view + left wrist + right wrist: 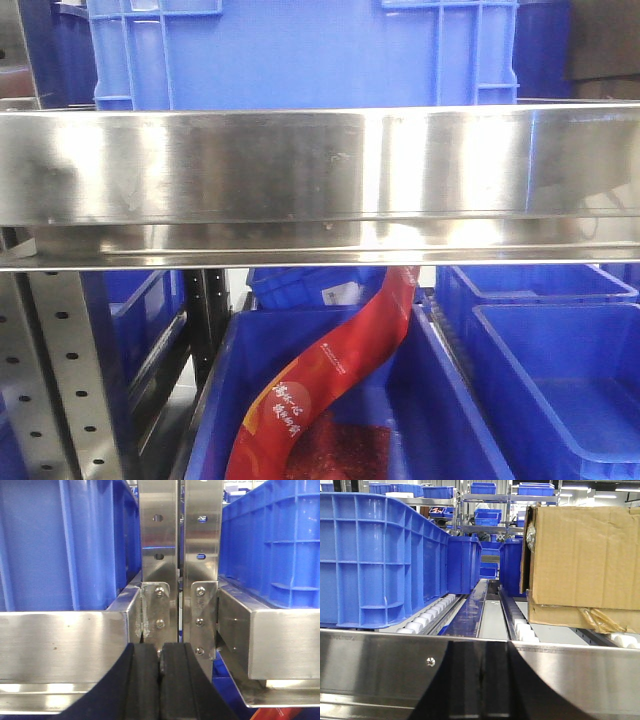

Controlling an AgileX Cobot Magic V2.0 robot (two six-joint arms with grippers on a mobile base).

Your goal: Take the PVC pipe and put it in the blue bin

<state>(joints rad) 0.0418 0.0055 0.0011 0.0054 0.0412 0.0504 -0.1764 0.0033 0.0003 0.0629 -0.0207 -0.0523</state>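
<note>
No PVC pipe shows in any view, so its axis cannot be told. Blue bin (pixel 330 400), front view 6 o'clock, holds a red packet (pixel 330 370). Left gripper (pixel 161 680): fingers pressed together, empty. Right gripper (pixel 481 680): fingers closed, before a steel rail (pixel 375 665).

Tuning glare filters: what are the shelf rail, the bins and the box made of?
Rail: brushed metal, probably stainless steel; it gives smeared reflections. Bins: moulded plastic, ribbed walls with a slight sheen. Box: matte brown cardboard, with creased edges.
</note>
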